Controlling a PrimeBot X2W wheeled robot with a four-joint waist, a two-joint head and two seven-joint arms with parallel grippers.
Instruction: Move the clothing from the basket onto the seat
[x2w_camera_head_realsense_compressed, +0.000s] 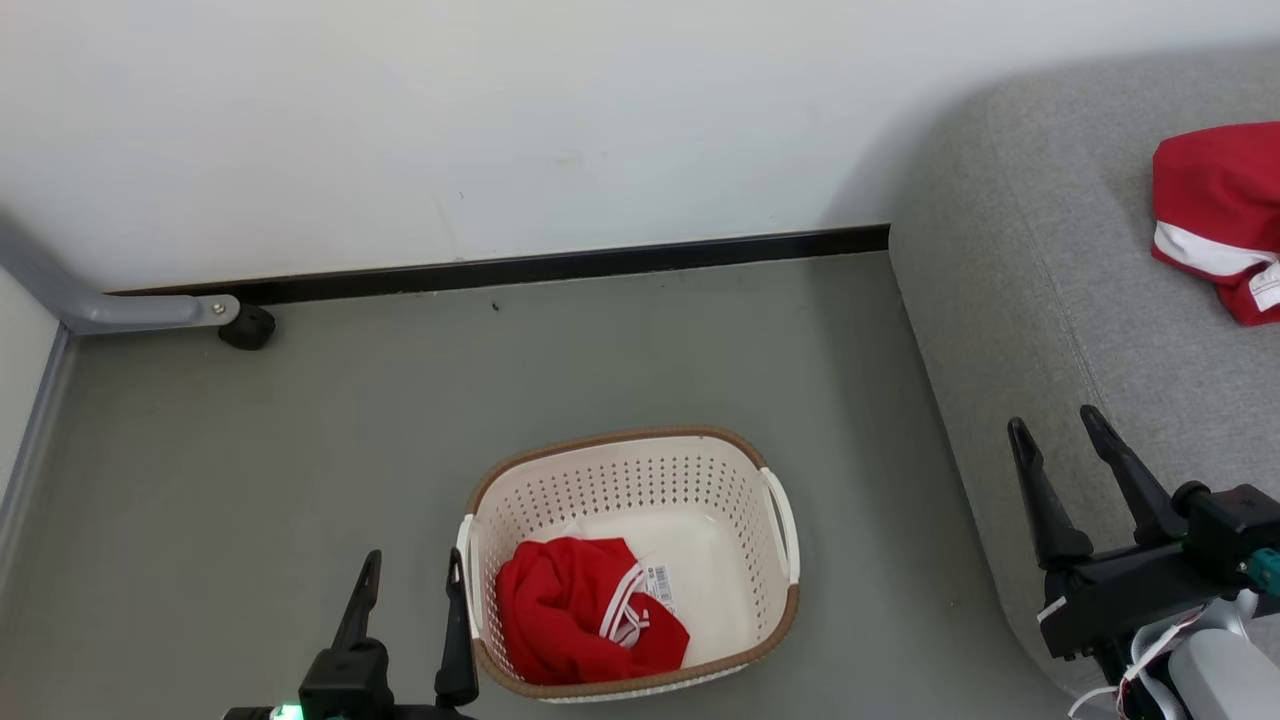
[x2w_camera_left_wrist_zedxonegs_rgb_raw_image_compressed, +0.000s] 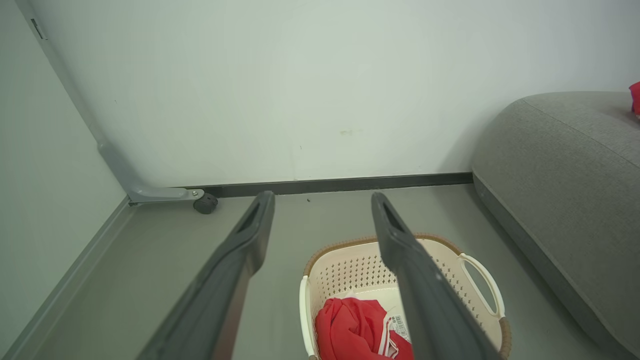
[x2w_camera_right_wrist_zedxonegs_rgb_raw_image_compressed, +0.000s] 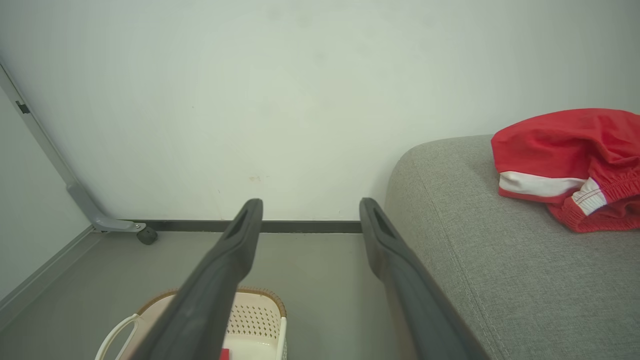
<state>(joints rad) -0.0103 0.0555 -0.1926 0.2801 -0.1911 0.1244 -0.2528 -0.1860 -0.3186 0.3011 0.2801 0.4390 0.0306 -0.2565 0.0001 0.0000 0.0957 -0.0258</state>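
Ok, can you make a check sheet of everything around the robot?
Surface: grey floor, basket standing on it.
Job's things: first red garment crumpled in basket; second red garment lying on seat.
Clutter: nothing seen.
Grippers: left gripper open, empty, beside the basket; right gripper open, empty, over the seat.
Cables: white wires looped by the right wrist.
Surroundings: white wall, black skirting, grey frame leg with castor.

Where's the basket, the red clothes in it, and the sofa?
basket (x2w_camera_head_realsense_compressed: 620, 482), head view, holey far wall.
red clothes (x2w_camera_head_realsense_compressed: 560, 610), head view, middle of the heap.
sofa (x2w_camera_head_realsense_compressed: 1050, 260), head view, bare grey cushion.
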